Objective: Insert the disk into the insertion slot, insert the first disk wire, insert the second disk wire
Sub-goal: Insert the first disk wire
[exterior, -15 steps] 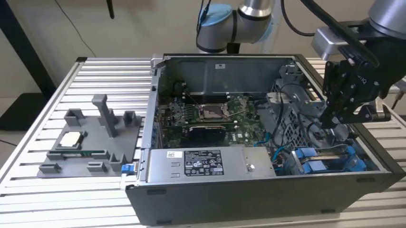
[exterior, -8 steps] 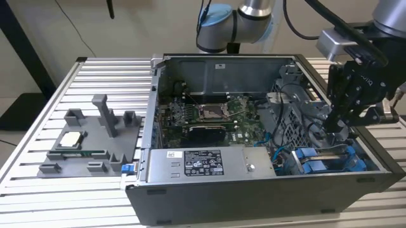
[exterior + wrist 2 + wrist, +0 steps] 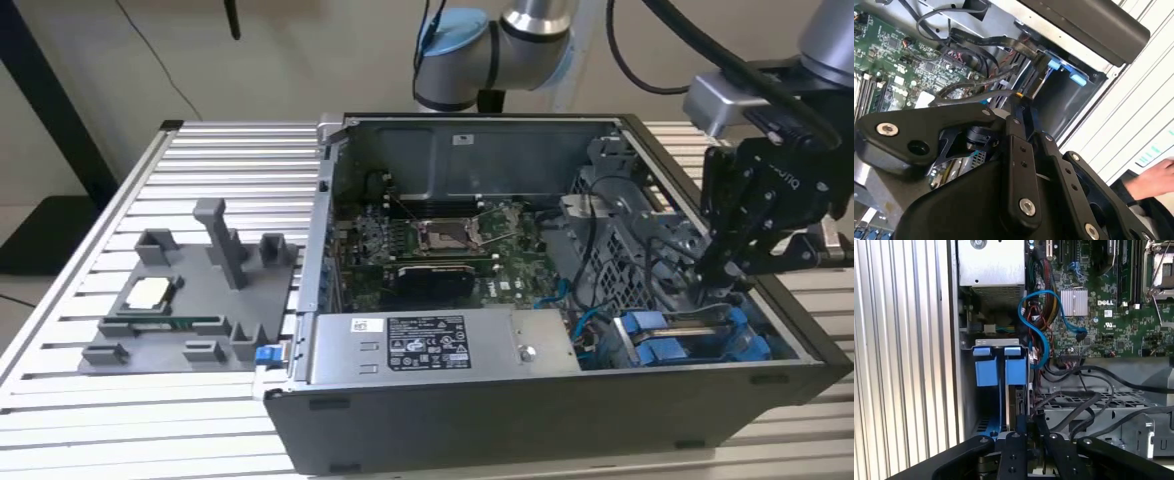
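- At the exterior view's right, inside the open computer case (image 3: pixel 534 420), the black tool (image 3: pixel 721 285) hangs from the arm (image 3: pixel 521 40) and reaches down over the corner that has the blue plastic fittings.
- The case stands on a ribbed metal counter (image 3: pixel 200 170). A grey fixture tray (image 3: pixel 187 340) lies on the counter at the exterior view's left, apart from the case.
- The insertion slot (image 3: pixel 968 400) is a grey bay at the case's edge, with two blue tabs side by side at its mouth.
- In the first wrist view the disk (image 3: pixel 1016 397) seems to stand on edge inside the slot, under one of the blue tabs, but little of it shows.
- The tool (image 3: pixel 1029 417) sits right at the disk's end in the first wrist view, and black wires (image 3: pixel 1079 405) run past just beside it.
- In the second wrist view the tool (image 3: pixel 1021 100) points into the bay, and a flat black cable (image 3: pixel 994 42) arches above it toward the blue fittings.
- The tool is clenched on something, but I cannot tell whether it is grasping a wire.
- A looped blue cable (image 3: pixel 1036 335) lies between the slot and the green motherboard (image 3: pixel 441 240).
- The labelled grey power-supply box (image 3: pixel 427 345) sits in the case beside the slot, toward the exterior view's left.
- A person's hand (image 3: pixel 1154 180) rests outside the case in the second wrist view, well apart from the tool.
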`<move>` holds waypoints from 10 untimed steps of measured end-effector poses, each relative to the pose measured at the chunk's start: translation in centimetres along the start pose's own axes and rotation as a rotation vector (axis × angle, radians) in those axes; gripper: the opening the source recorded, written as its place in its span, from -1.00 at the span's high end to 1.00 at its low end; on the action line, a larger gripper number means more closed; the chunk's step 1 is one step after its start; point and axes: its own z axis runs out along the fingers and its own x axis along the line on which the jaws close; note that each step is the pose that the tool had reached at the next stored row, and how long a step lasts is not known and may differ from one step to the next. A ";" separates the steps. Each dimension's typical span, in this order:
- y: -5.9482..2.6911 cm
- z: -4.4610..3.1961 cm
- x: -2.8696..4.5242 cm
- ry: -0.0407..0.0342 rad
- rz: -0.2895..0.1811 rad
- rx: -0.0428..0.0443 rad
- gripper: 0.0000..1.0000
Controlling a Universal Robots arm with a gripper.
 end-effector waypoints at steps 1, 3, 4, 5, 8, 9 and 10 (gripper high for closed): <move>-0.10 0.19 0.00 0.0000 0.000 -0.0001 0.62; -0.26 0.54 -0.01 0.0002 0.000 -0.0004 0.62; -0.32 0.68 -0.01 0.0006 0.000 -0.0011 0.62; -0.36 0.79 -0.01 0.0010 0.000 -0.0021 0.62; -0.38 0.82 -0.01 0.0013 0.000 -0.0023 0.62; -0.39 0.82 -0.01 0.0014 0.000 -0.0023 0.62; -0.39 0.81 -0.02 0.0014 0.000 -0.0023 0.62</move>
